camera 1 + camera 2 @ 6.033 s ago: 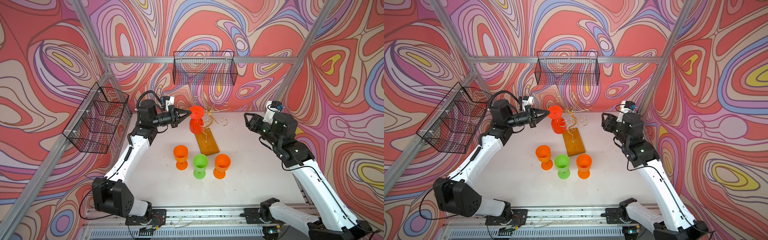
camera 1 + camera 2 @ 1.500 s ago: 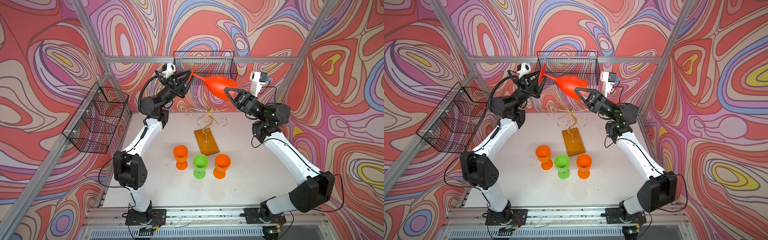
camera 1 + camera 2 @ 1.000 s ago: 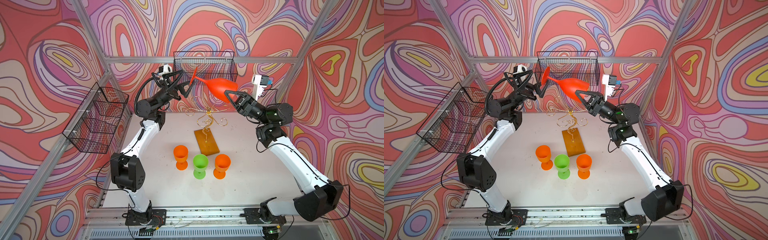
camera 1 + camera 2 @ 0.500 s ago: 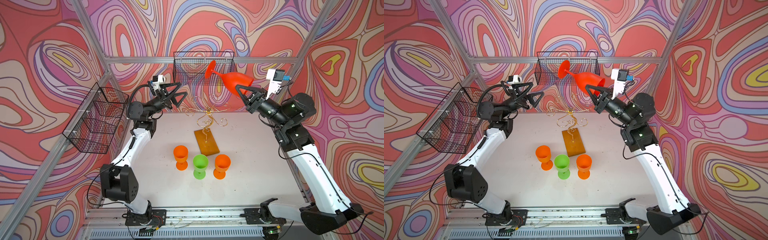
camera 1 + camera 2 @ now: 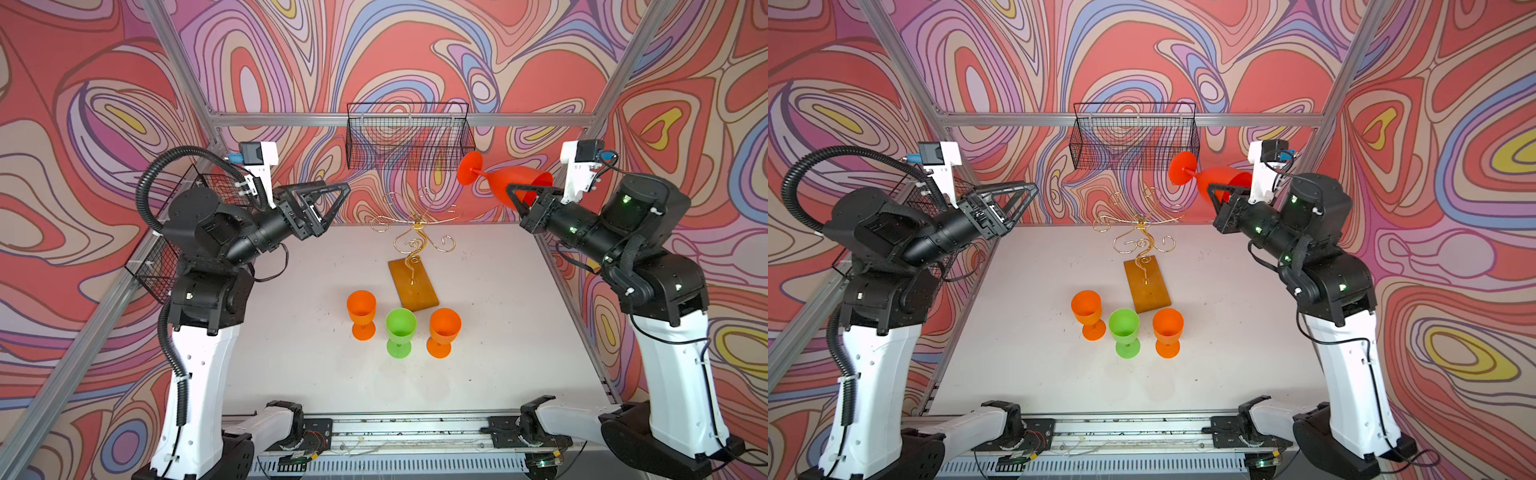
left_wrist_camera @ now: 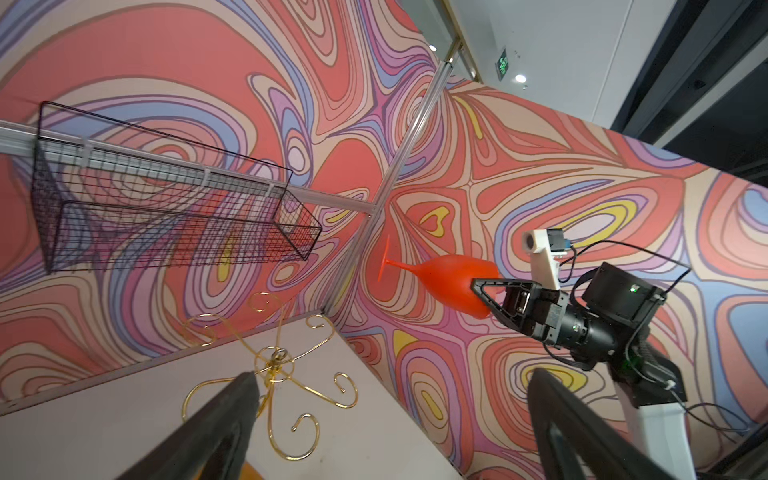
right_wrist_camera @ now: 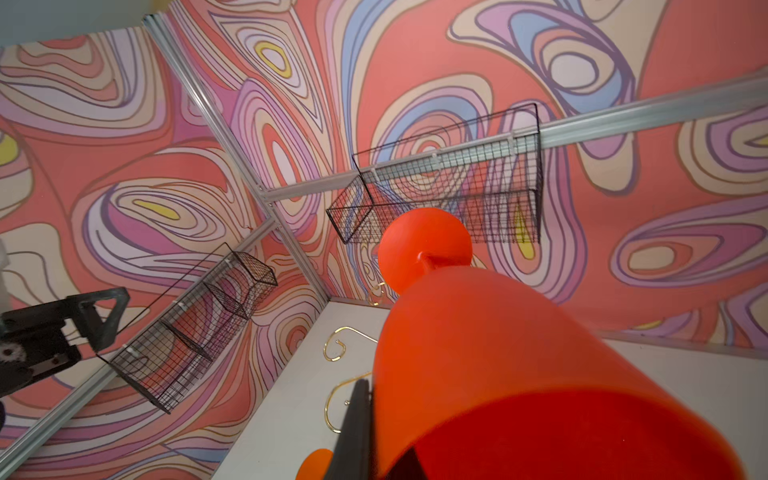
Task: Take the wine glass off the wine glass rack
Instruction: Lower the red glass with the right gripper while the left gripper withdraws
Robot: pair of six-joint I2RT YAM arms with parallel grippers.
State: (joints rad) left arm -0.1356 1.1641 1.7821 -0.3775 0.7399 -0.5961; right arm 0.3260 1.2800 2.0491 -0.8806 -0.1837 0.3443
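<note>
Wine glass [image 5: 505, 183] is off the hooks and up in the air, red and lying almost on its side, over the far right of the white surface [image 5: 498, 332]. The right tool [image 5: 515, 192] is clamped on it by the bowl, close to the rim. One black finger runs along the outside of the bowl, and the right wrist view shows a dark part just inside the rim of the glass [image 7: 478, 353]. The round foot points away from the arm toward the back wall, and in both top views it shows by the lower right corner of the black wire basket [image 5: 409, 137] hung there.

And the wine glass rack [image 5: 413, 286]? It stands on its wooden base mid-surface, gold curled arms spread, well apart from the glass, which hangs higher and off to the right [image 5: 1219, 180].

Over on the other side, the left tool [image 5: 332, 199] is raised above the left of the surface, spread wide with nothing between its fingers, aimed across toward the rack. The left wrist view looks out between those two parted fingers [image 6: 237, 399] at the rack's top and, beyond it, the red glass [image 6: 449, 282] in the other arm's grip.

Down in front of the rack's base, three goblets stand upright in a shallow row, an orange goblet [image 5: 361, 305], a green goblet [image 5: 401, 326] and a second orange goblet [image 5: 444, 324]. A second wire basket [image 5: 166, 266] hangs on the left wall behind the left arm.
</note>
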